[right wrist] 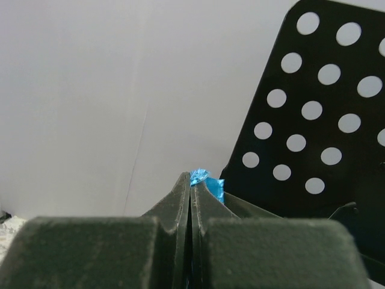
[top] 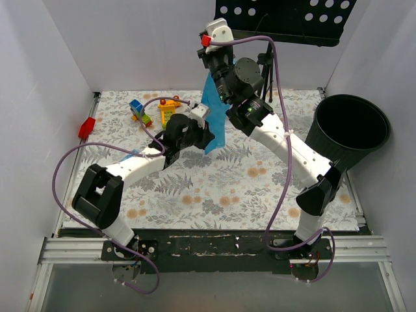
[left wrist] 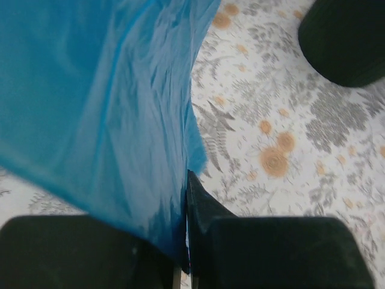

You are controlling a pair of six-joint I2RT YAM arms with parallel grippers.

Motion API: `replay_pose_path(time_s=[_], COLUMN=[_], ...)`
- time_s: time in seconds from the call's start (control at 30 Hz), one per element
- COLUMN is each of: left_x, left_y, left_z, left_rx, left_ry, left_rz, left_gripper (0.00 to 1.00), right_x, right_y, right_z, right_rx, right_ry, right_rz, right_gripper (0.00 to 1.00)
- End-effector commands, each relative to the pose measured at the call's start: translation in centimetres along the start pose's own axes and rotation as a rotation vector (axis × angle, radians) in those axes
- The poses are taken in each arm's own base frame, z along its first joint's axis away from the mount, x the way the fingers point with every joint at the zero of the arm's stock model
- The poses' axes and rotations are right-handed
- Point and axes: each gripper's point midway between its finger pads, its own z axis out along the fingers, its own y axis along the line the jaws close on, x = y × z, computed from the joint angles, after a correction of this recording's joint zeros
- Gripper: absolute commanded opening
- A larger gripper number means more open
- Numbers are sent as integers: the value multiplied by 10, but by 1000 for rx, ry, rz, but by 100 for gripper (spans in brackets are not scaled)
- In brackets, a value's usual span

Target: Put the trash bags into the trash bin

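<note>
**Blue bag held between both arms, well clear of the bin**

Here, one trash bag (top: 213,123) hangs as a loose sheet of bright-blue film well to the left of the trash bin (top: 338,153), not touching it. The bin stands upright at the right edge of the surface (top: 214,195), its open mouth facing up.

The right pincer (right wrist: 191,180) is raised higher than the bin's rim and sits left of the bin. Its fingers are pressed together, and a small crumple of blue film pokes out at their tips. From there the sheet falls straight down toward the surface.

The left pincer (left wrist: 185,195) is lower than the right one and farther from the bin. It is at the bottom part of the same sheet. In the left wrist view the film runs down into the narrow slit between the two dark fingers, so they look clamped on the bag's lower edge. The rest of the sheet fills that view's left half. A dark rounded shape in its upper right corner is probably the bin.

Multicoloured toy blocks (top: 156,112) lie on the surface farther from the bin than the bag, on its left side. A black perforated music stand (top: 286,16) is behind the bin and to its left, against the back wall.
</note>
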Motion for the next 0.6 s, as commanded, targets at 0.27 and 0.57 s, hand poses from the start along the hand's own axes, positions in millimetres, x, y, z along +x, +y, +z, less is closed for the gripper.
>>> replay_pose_path(time_s=[0.27,0.57], left_x=[-14,1], left_y=[-44,-44], left_z=[-97,-125], left_rx=[560,680], left_ry=[214,398], left_rz=[-247,-522], left_gripper=[0,0], right_x=[197,238], right_y=[19,10], right_z=[-12,-91], right_rx=[-336,-512], right_ry=[413,697], right_rz=[-157,-2], right_gripper=[1,86])
